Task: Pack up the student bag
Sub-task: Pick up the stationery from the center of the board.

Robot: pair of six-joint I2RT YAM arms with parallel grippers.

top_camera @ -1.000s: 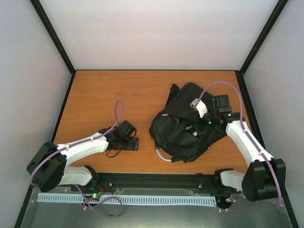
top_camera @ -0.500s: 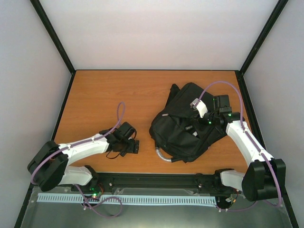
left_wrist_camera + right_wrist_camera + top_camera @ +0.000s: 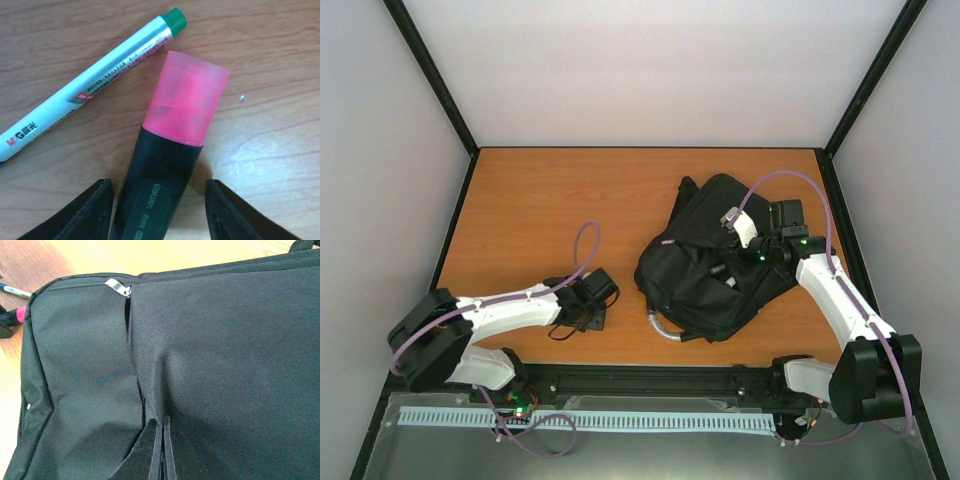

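Observation:
The student bag, a large black backpack, lies on the right half of the wooden table; it fills the right wrist view. My right gripper is shut on a fold of the bag's fabric beside an open zip slit, whose silver zip pull sits at the slit's top. My left gripper is open and low over the table, left of the bag in the top view. A highlighter with a black body and pink cap lies between its fingers with a gap on each side.
A white pen with a green cap lies just left of the highlighter. Both show small at the left edge of the right wrist view, the pen above the highlighter. The bag's grey loop handle points at the near edge.
My left gripper has moved nearer the front edge. The right arm and the bag have not moved.

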